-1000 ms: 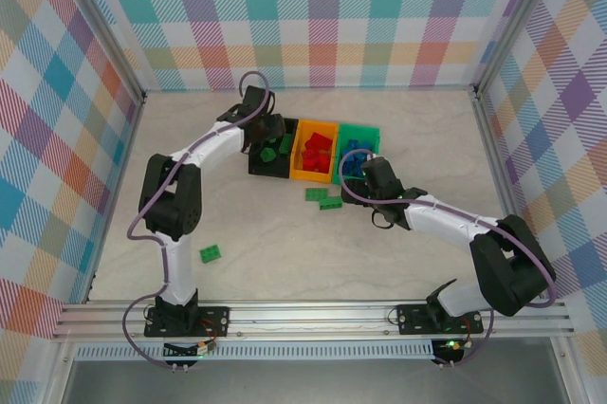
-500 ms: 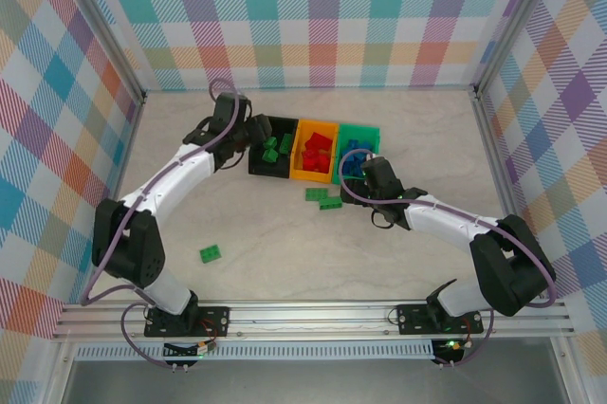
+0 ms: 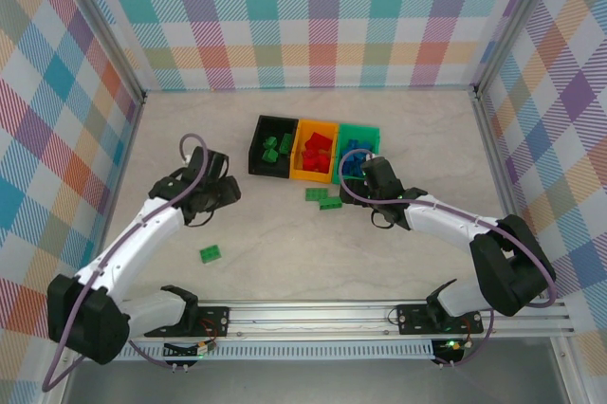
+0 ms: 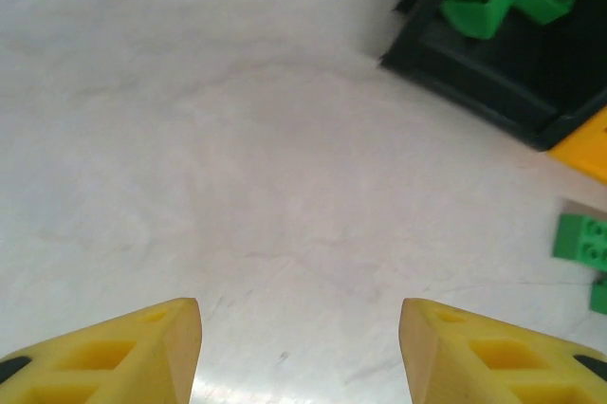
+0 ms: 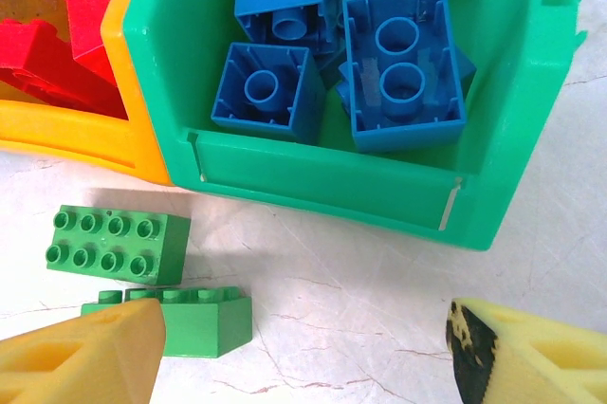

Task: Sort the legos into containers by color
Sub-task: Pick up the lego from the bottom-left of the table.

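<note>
Three bins stand in a row at mid-table: black (image 3: 259, 146) holding green legos (image 3: 271, 150), orange (image 3: 300, 150) holding red legos (image 3: 318, 148), green (image 3: 359, 131) holding blue legos (image 3: 353, 162). Two green legos (image 3: 316, 194) (image 3: 331, 202) lie just in front of the bins; a third (image 3: 211, 253) lies alone at the near left. My left gripper (image 3: 226, 192) (image 4: 299, 338) is open over bare table, left of the black bin (image 4: 493, 91). My right gripper (image 3: 365, 179) (image 5: 303, 347) is open in front of the green bin (image 5: 332, 181), beside the two green legos (image 5: 119, 245) (image 5: 204, 323).
Aluminium posts and plaid walls enclose the table on three sides. In the right wrist view, the orange bin (image 5: 57, 129) with red legos (image 5: 57, 53) touches the green bin. Bare tabletop (image 3: 285, 252) spreads across the near middle.
My left arm has swung away from the black bin, down and to the left, and now hovers over bare table. The right arm has not moved.
</note>
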Controlling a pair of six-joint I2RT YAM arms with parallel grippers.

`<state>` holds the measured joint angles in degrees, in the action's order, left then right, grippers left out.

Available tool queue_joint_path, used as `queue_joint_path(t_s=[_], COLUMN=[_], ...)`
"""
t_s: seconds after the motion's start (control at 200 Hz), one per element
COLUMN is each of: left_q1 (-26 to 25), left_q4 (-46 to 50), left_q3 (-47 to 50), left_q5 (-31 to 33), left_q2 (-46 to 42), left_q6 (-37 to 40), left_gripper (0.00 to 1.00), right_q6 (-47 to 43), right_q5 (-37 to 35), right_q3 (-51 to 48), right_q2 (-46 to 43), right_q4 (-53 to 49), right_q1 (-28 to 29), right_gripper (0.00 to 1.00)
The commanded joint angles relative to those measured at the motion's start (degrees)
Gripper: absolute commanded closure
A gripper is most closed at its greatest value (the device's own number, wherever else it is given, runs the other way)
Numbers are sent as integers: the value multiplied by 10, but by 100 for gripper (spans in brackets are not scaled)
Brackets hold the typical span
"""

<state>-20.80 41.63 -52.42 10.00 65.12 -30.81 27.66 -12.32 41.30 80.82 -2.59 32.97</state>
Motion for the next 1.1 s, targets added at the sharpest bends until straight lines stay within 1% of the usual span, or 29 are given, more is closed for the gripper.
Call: queue_joint_path(t_s=[0.0, 0.16, 0.385, 0.615, 0.695, 0.825, 1.095], left_q1=[4, 5, 4, 5, 5, 5, 7], left_q4=[119, 176, 188, 159, 147, 108, 68], left_q3=[29, 64, 88, 116, 128, 155, 165], left_q5=[34, 31, 36, -2, -8, -46, -53], left_q2=[-22, -25, -5, 36, 55, 74, 110], left_q6=[-49, -115, -159, -152, -163, -170, -152], left_gripper=[43, 44, 46, 46, 37, 35, 35], right_q6=[0, 1, 1, 0, 0, 1, 0], right_q5=[11, 10, 8, 6, 5, 10, 7], right_q3=[-4, -5, -5, -6, -3, -6, -4], right_q2=[-5, -5, -8, -9, -7, -7, -10], right_q4=[8, 8, 6, 6, 1, 7, 2], right_q1=[1, 0, 0, -1, 0, 0, 0], right_gripper=[22, 22, 22, 22, 22, 22, 21])
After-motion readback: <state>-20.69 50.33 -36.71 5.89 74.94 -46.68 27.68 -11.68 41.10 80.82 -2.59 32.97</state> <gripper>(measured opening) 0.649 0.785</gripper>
